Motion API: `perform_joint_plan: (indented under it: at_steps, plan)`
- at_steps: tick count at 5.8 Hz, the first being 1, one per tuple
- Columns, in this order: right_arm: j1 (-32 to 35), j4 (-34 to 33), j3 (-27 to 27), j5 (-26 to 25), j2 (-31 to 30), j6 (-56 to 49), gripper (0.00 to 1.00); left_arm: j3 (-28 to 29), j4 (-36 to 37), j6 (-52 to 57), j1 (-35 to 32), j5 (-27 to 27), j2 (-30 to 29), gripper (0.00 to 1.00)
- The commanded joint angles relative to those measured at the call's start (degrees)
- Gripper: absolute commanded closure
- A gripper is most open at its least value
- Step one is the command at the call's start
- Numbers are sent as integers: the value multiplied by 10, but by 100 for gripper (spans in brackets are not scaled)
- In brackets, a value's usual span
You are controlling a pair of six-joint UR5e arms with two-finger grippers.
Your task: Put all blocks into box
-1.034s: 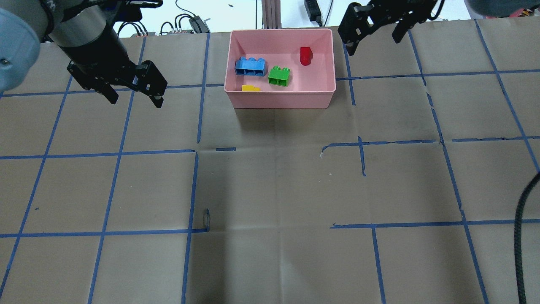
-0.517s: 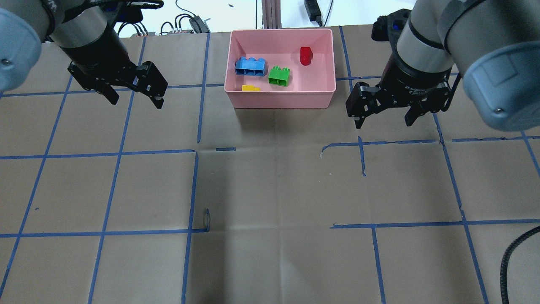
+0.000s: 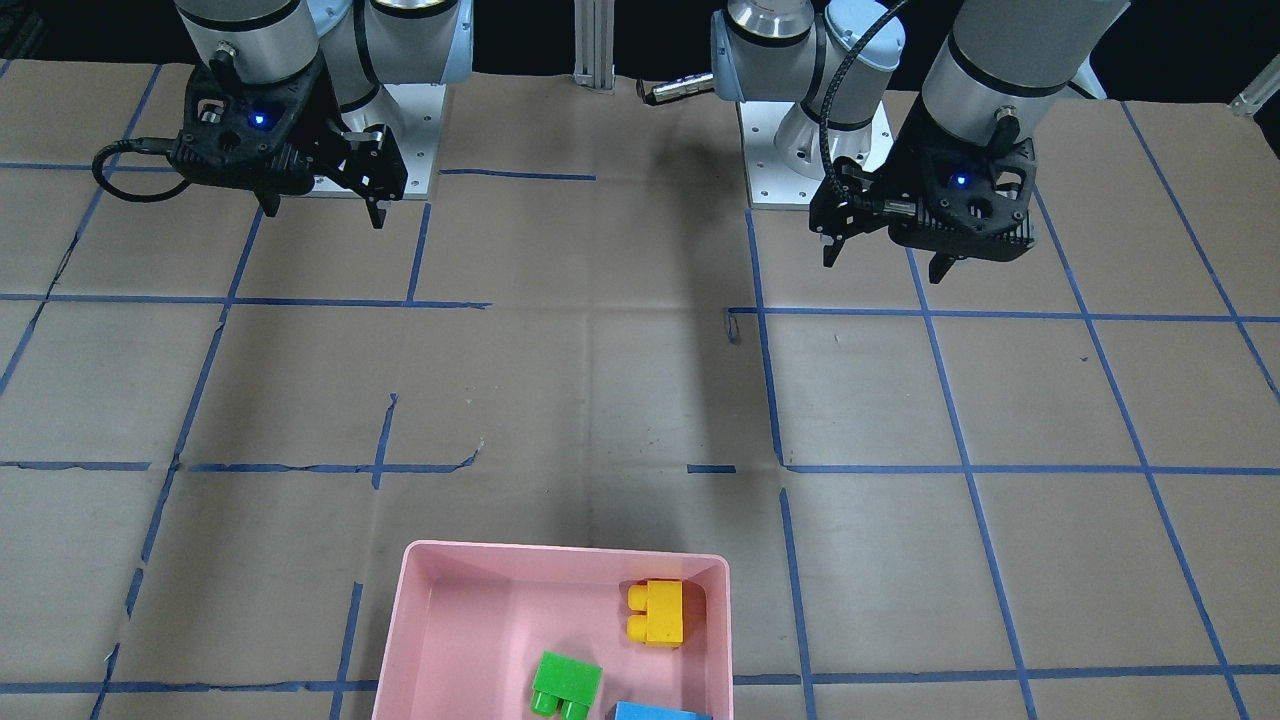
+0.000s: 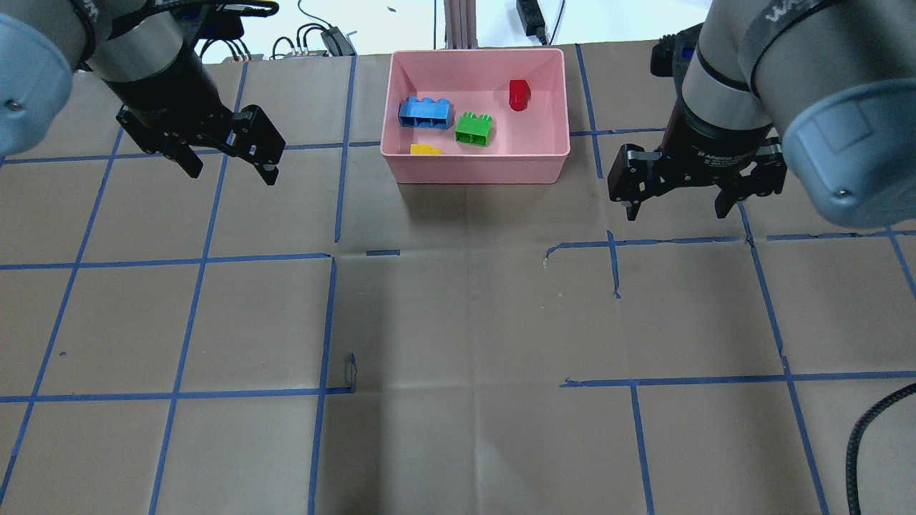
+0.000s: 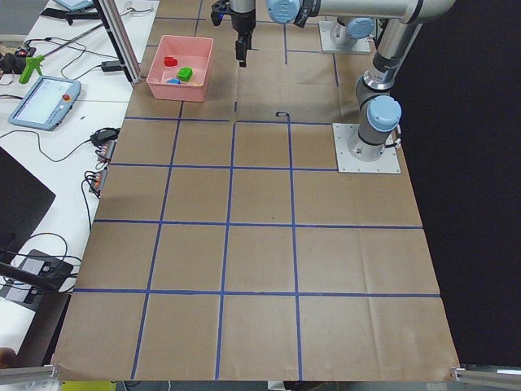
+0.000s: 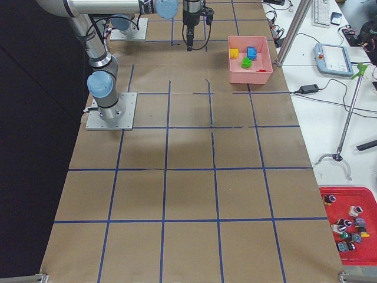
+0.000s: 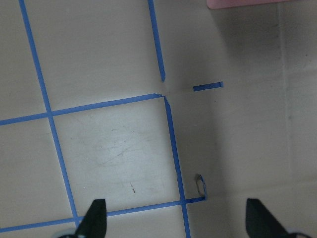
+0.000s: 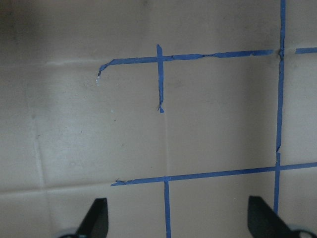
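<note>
The pink box (image 4: 476, 169) stands at the table's far middle. In it lie the light blue block (image 4: 425, 112), the green block (image 4: 474, 129), the yellow block (image 4: 426, 149) and the red block (image 4: 519, 94). The front-facing view shows the box (image 3: 440, 620) with the yellow (image 3: 657, 612), green (image 3: 565, 684) and blue (image 3: 660, 711) blocks; the red one is out of that frame. My left gripper (image 4: 232, 174) is open and empty, left of the box. My right gripper (image 4: 675, 213) is open and empty, right of the box and nearer me. Both hover above the paper.
Blue tape lines grid the brown paper. A metal post (image 4: 458, 21) and cables lie beyond the far edge. A black cable (image 4: 869, 443) hangs at the near right. A pendant (image 6: 330, 57) and a red parts tray (image 6: 347, 227) sit on the side bench.
My right arm has swung from the far edge, right of the box, toward me and slightly right, still open. The left arm and the blocks have not moved.
</note>
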Motion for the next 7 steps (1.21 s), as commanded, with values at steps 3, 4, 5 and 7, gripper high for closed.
perform_joint_plan:
  at_steps: [3, 4, 5, 7]
  plan:
    - [0, 0, -1, 1, -4, 1, 0, 0, 0, 2, 0, 0, -1, 0]
    - [0, -1, -3, 3, -9, 3, 0, 0, 0, 2, 0, 0, 0, 0]
    - [0, 0, 5, 3, -7, 3, 0, 0, 0, 4, 0, 0, 0, 0]
    - [0, -2, -2, 3, -5, 3, 0, 0, 0, 4, 0, 0, 0, 0]
